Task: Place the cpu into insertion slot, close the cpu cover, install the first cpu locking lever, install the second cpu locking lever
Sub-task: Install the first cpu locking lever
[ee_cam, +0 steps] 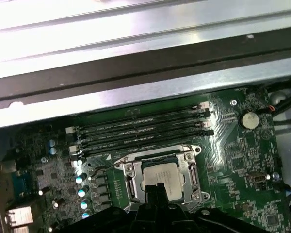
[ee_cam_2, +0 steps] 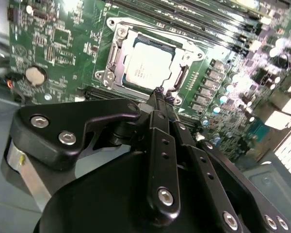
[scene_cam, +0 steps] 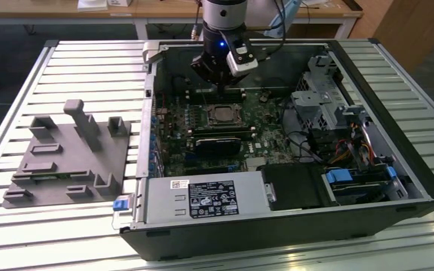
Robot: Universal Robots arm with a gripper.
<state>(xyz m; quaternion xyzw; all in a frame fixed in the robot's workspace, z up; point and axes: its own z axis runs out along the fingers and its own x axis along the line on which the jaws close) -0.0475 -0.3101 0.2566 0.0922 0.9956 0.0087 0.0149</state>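
Observation:
The cpu (ee_cam_2: 146,67) lies in the insertion slot (ee_cam_2: 105,76) on the green motherboard, its silver-grey top showing through the window of the cpu cover (ee_cam_2: 120,34). The cover looks flat over it. In the first wrist view the cpu (ee_cam: 161,177) and the cover (ee_cam: 157,155) sit just beyond my black fingers, and a thin wire lever (ee_cam: 103,166) stands out from one side of the socket. My gripper (ee_cam_2: 158,91) is shut with nothing in it, its tip at the socket's edge. In the exterior view the gripper (scene_cam: 215,89) hangs just behind the cpu (scene_cam: 221,116).
Long black memory slots (ee_cam: 140,128) run beside the socket. A black card (scene_cam: 217,145), a power supply (scene_cam: 202,200), a drive cage (scene_cam: 322,96) and cables crowd the open case. A grey fixture (scene_cam: 66,155) lies at the exterior view's left.

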